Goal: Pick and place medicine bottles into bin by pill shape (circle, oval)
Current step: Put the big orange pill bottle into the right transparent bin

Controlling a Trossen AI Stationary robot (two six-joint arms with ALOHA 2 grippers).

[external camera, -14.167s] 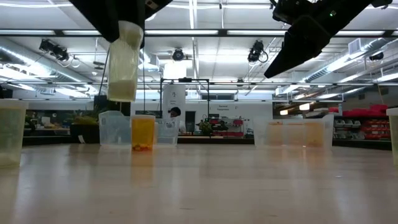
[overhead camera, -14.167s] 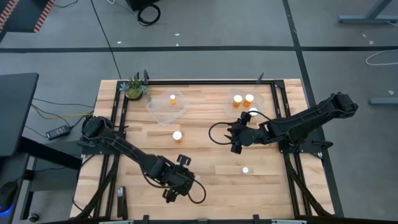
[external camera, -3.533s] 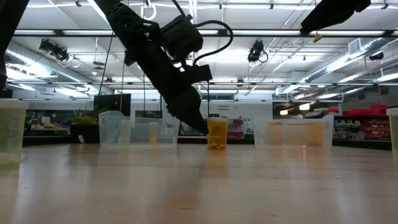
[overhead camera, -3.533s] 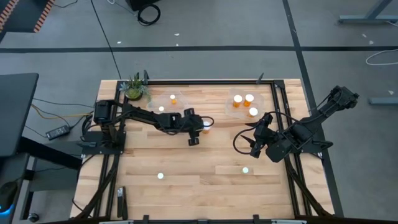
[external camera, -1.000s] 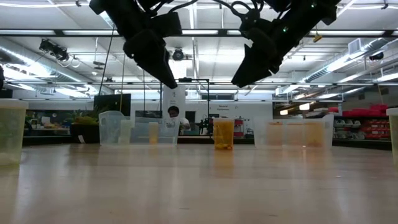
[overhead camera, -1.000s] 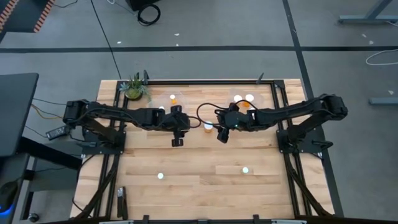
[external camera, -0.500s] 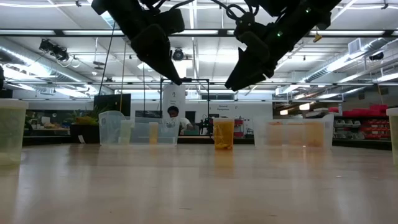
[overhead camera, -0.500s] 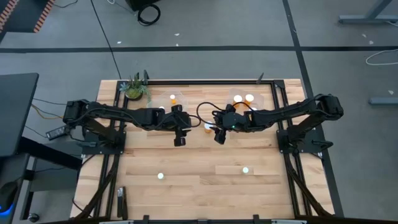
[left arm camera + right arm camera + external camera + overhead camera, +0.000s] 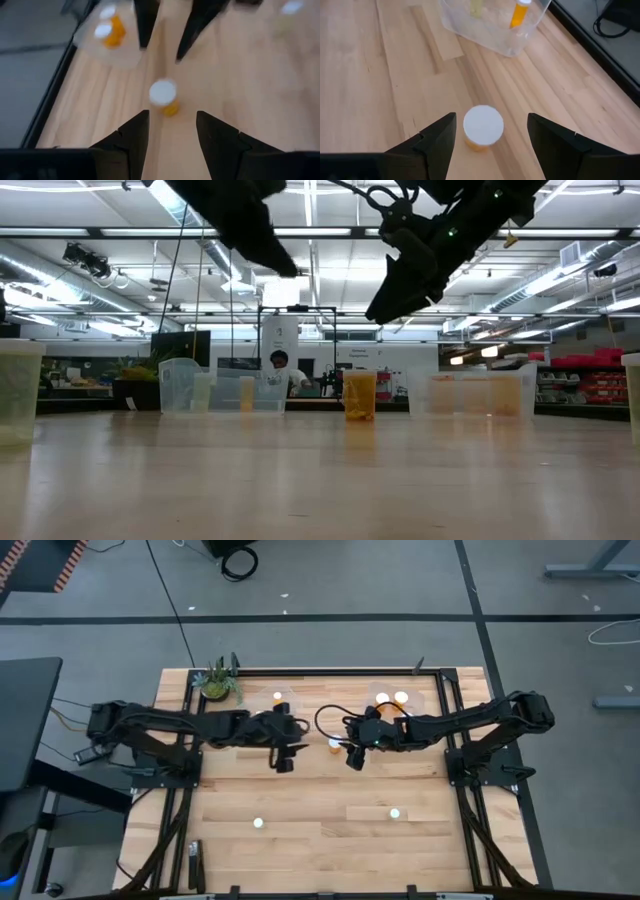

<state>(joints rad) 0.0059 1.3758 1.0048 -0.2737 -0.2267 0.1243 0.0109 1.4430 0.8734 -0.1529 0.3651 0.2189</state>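
Note:
One medicine bottle (image 9: 334,746), amber with a white cap, stands upright on the wooden table between my two grippers. It also shows in the low view (image 9: 359,396), left wrist view (image 9: 163,95) and right wrist view (image 9: 483,126). My right gripper (image 9: 352,758) hangs open above it and a little to its right, fingers either side of it in its wrist view (image 9: 491,116), not touching. My left gripper (image 9: 283,762) is open and empty, higher up, left of the bottle (image 9: 172,115). Two more bottles (image 9: 258,822) (image 9: 394,812) stand near the front.
A clear tub (image 9: 268,710) at the back left holds two bottles (image 9: 278,697). A second clear tub (image 9: 395,710) at the back right holds three bottles (image 9: 383,698). A potted plant (image 9: 216,680) stands at the far left corner. Black frame rails (image 9: 445,720) edge the table.
My left gripper has risen and moved toward the back of the table. My right gripper has shifted slightly toward the table's left, closer over the bottle. The bottle has moved toward the table's right.

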